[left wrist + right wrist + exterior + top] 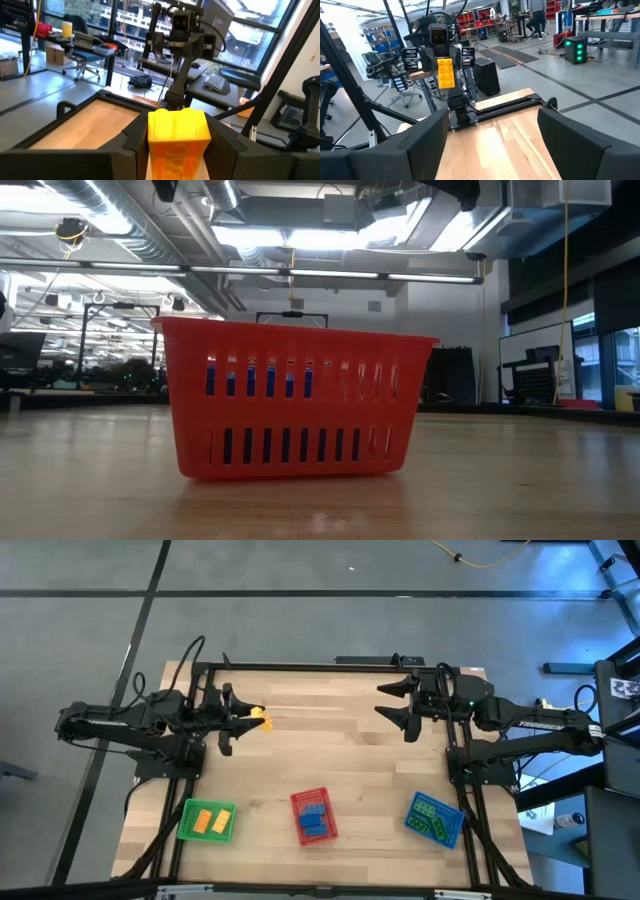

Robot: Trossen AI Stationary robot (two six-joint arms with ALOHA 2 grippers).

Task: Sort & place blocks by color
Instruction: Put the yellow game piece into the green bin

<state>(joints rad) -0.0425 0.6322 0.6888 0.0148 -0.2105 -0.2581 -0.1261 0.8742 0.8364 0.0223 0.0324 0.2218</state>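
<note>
My left gripper (247, 718) hovers over the table's far left part and is shut on a yellow studded block (261, 719). That yellow block (178, 135) fills the gap between the fingers in the left wrist view, and the right wrist view shows the block (445, 73) held in the air. My right gripper (392, 702) is open over the far right part, with nothing between its fingers (420, 142). Other yellow blocks (209, 821) lie in the green tray, blue blocks (313, 817) in the red tray, and green blocks (433, 817) in the blue tray. My left gripper pinches the yellow block between its two fingers (132, 142), one on each side face (152, 145). The fingers come level from the table's left. The block is lifted clear of the table and stands upright, with its studded face (445, 75) turned toward the right arm.
Three mesh trays stand in a row along the near edge: green tray (186, 828) on the left, red tray (297, 802) in the middle, blue tray (452, 832) on the right. The low view shows the red tray (290, 450) close up. Bare wood lies between the arms.
</note>
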